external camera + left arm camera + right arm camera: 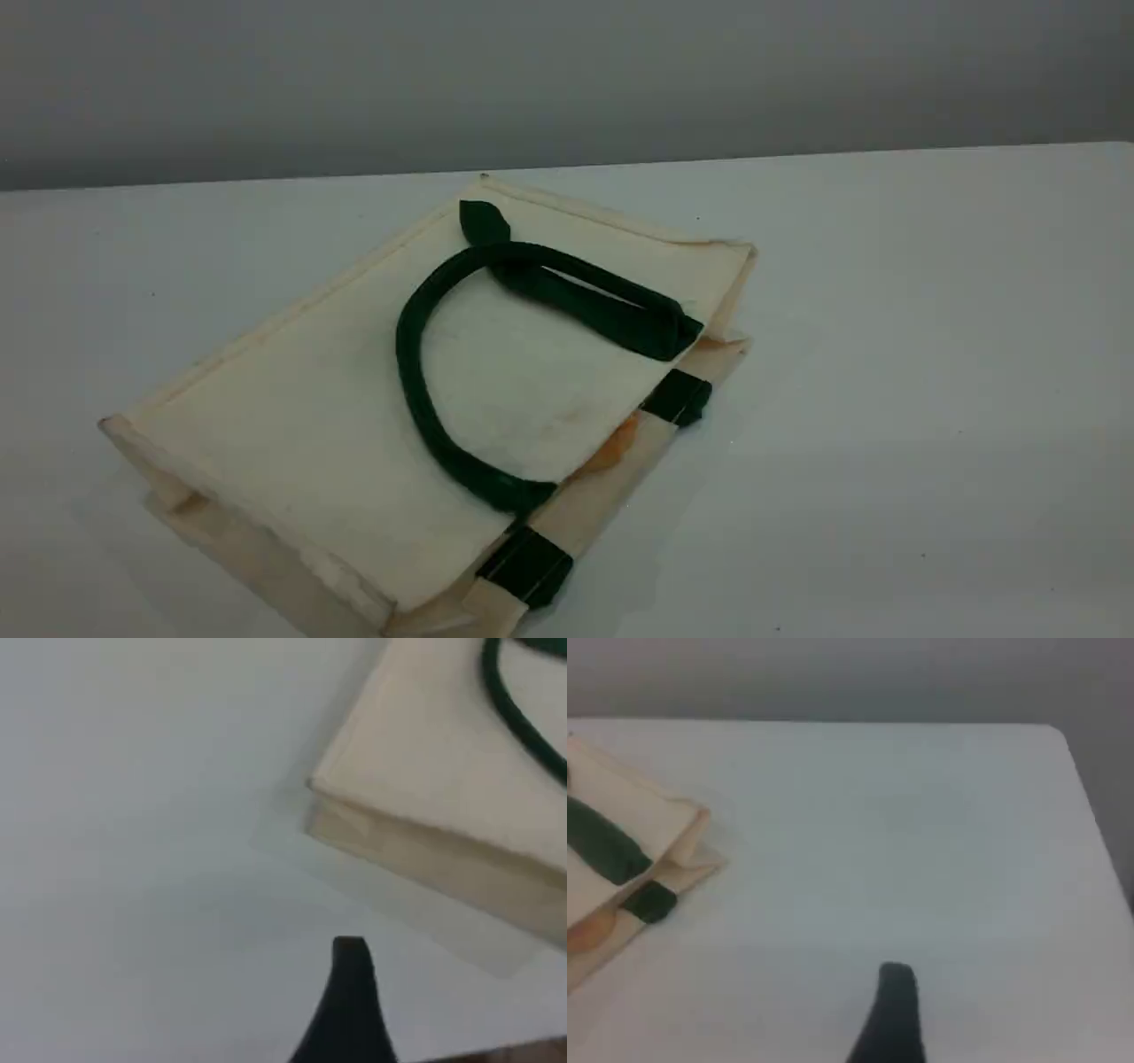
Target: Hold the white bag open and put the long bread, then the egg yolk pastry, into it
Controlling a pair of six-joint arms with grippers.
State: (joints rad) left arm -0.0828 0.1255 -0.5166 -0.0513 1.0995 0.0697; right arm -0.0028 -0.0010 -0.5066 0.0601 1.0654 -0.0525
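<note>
Under everything, the white table. Flat and collapsed on it, the white bag, long axis slanting from closed base at scene-left to mouth at scene-right. Mouth pressed nearly shut, nothing plainly inside. Folded back over the bag's top panel, a dark green strap handle. Along the bag's mouth edge, two green patches. Between them, just inside the mouth, an orange smear: long bread or stain, cannot tell. No egg yolk pastry in sight in any view.

Near the bag's base corner, not touching: left gripper, closed, nothing in it. Well apart from the bag's mouth corner, over bare table: right gripper, likewise closed, nothing in it. Judged from this: mouth toward the right gripper's side, and the left the nearer to the bag.
</note>
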